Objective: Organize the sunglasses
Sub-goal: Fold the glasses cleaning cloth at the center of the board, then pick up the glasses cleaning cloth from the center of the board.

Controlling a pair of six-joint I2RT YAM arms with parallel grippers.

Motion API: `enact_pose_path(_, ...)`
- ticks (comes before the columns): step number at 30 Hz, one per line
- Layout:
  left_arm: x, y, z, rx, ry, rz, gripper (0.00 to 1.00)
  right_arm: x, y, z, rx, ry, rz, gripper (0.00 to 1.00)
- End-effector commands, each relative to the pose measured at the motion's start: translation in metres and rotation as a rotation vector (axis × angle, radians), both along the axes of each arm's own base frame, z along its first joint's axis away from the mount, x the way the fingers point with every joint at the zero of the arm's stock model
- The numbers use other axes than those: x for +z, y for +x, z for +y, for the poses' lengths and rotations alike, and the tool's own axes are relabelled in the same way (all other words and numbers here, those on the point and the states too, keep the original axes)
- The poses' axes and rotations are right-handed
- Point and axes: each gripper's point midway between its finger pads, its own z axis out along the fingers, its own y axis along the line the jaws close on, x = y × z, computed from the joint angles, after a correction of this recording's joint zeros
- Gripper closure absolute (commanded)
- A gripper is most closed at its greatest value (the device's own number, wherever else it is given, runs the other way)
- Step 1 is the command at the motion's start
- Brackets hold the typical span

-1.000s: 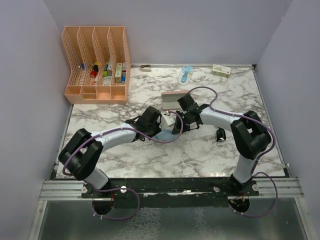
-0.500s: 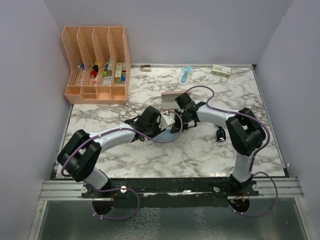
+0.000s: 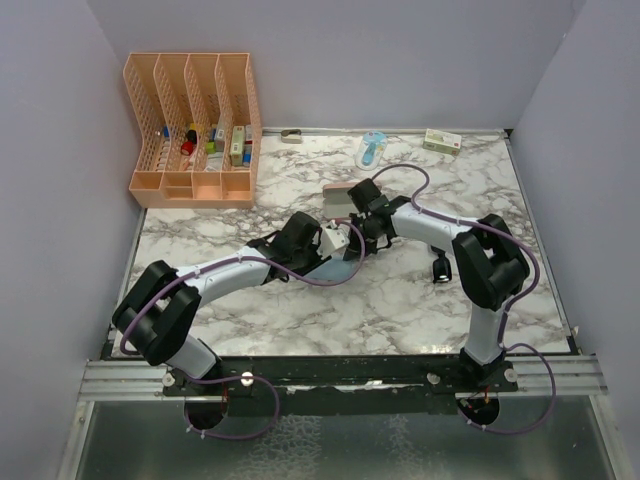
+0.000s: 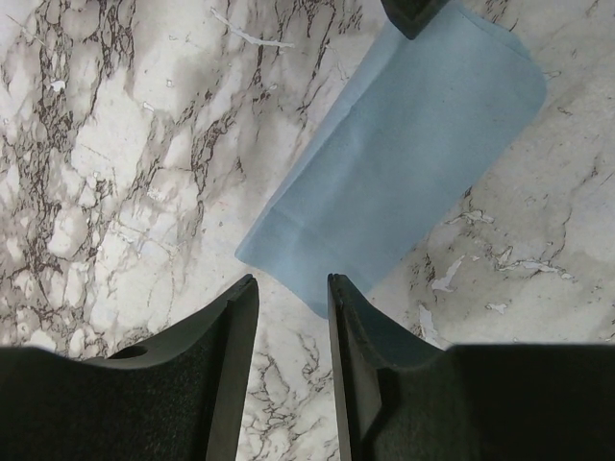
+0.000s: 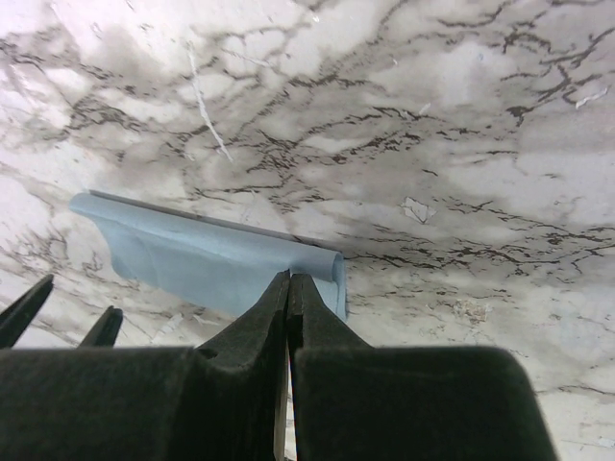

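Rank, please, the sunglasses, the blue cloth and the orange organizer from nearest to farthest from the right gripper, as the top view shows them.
From the right gripper:
1. blue cloth, at its fingertips, mid-table.
2. sunglasses, off to its right, beside the right arm.
3. orange organizer, far off in the back-left corner.

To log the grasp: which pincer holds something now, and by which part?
The right pincer pinches the blue cloth by its edge; the left pincer holds nothing.
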Motion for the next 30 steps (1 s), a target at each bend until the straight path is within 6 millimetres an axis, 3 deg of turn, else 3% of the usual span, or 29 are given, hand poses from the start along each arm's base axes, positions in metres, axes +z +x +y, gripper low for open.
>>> enact_pose_path(1,0.021,0.008,-0.007,0.009,-0.031,-0.047,0.62,0.008,0.013,0.0,-0.03,-0.036,-0.03,0.99)
enact_pose_path(10,0.021,0.005,-0.005,0.012,-0.032,-0.042,0.63,0.017,0.018,0.002,-0.028,-0.03,-0.051,0.99)
enact_pose_path(16,0.021,0.006,-0.005,0.018,-0.034,-0.045,0.63,0.031,0.008,0.004,0.009,0.018,-0.059,0.99)
enact_pose_path(22,0.021,0.009,-0.009,0.033,-0.046,-0.039,0.63,0.015,-0.01,0.007,0.053,0.048,-0.005,0.99)
enact_pose_path(30,0.026,0.016,-0.013,0.055,-0.056,-0.042,0.63,-0.003,-0.013,0.011,0.069,0.033,0.033,0.99)
